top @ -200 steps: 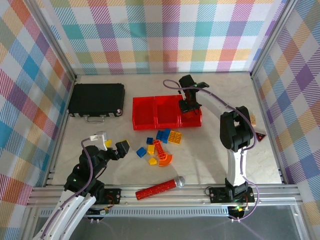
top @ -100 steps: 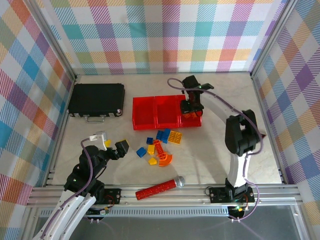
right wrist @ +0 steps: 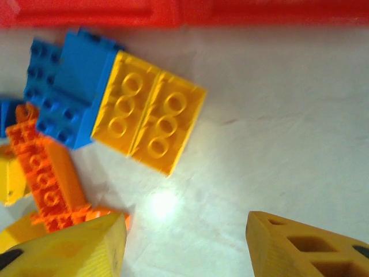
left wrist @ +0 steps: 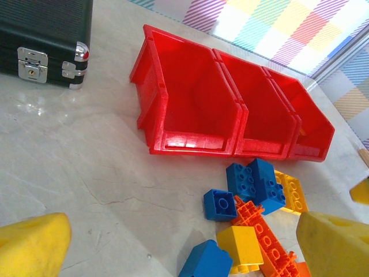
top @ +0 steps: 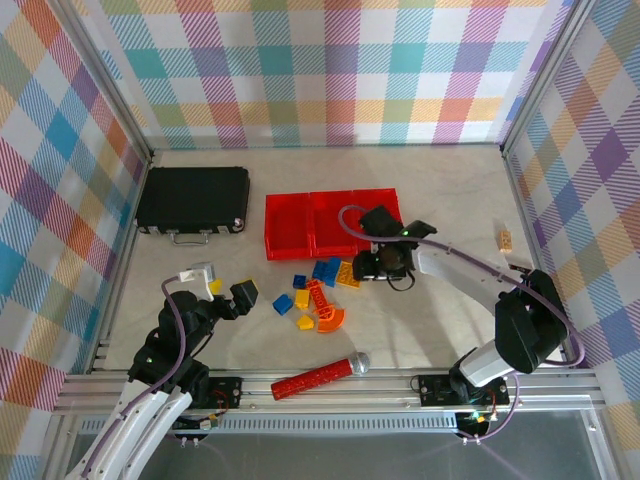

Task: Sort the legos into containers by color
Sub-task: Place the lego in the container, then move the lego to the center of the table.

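Observation:
The legos (top: 315,292) lie in a loose pile in front of the containers (top: 330,225), three red bins in a row. My right gripper (top: 368,266) is low over the table just right of a yellow brick (top: 350,272). In the right wrist view that gripper (right wrist: 184,248) is open with only bare table between its fingers; the yellow brick (right wrist: 147,118), a blue brick (right wrist: 69,86) and an orange piece (right wrist: 49,173) lie ahead of it. My left gripper (top: 232,290) is open to the left of the pile. In its wrist view the left gripper (left wrist: 181,248) faces the bricks and the bins (left wrist: 190,109).
A flat black case (top: 192,200) lies at the back left. A red stick with a silver tip (top: 320,377) lies near the front rail. A small tan block (top: 506,238) sits by the right wall. Checked walls enclose the table.
My right arm has swung from above the right-hand bin forward to above the table beside the yellow brick, and its jaws have widened. The left arm has not moved.

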Action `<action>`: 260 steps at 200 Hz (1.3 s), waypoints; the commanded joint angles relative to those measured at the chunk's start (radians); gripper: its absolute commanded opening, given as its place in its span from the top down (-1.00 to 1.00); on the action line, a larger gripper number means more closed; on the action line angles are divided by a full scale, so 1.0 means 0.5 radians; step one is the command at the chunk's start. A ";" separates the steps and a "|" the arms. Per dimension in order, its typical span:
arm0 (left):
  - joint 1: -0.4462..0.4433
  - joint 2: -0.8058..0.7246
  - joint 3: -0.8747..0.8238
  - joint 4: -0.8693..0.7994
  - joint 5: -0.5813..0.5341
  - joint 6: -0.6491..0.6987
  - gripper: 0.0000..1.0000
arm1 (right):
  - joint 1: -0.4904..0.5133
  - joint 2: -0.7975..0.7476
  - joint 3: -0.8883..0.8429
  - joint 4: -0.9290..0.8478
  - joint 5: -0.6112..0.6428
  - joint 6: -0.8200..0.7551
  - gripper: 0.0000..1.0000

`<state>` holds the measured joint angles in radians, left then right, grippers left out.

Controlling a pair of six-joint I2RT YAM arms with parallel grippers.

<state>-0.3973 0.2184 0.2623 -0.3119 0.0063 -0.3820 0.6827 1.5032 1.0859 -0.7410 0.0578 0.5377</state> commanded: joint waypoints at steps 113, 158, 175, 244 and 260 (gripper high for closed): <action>-0.018 -0.024 -0.031 -0.002 -0.031 -0.026 -0.99 | 0.264 0.364 -0.064 0.298 -0.106 0.272 0.28; -0.018 -0.026 -0.028 -0.007 -0.038 -0.030 -1.00 | 0.264 0.430 -0.049 0.340 -0.027 0.339 0.37; -0.018 -0.029 -0.028 -0.008 -0.040 -0.029 -0.99 | 0.258 0.434 -0.054 0.335 0.060 0.363 0.37; -0.018 -0.033 -0.028 -0.009 -0.034 -0.025 -0.99 | 0.068 0.361 -0.118 0.266 0.355 0.337 0.36; -0.018 -0.035 -0.028 -0.013 -0.033 -0.026 -0.99 | -0.004 0.341 -0.143 0.265 0.378 0.308 0.36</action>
<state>-0.3973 0.2176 0.2577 -0.3134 -0.0017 -0.3824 0.7231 1.7138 1.0393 -0.5884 0.1856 0.6991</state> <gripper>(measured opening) 0.997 0.317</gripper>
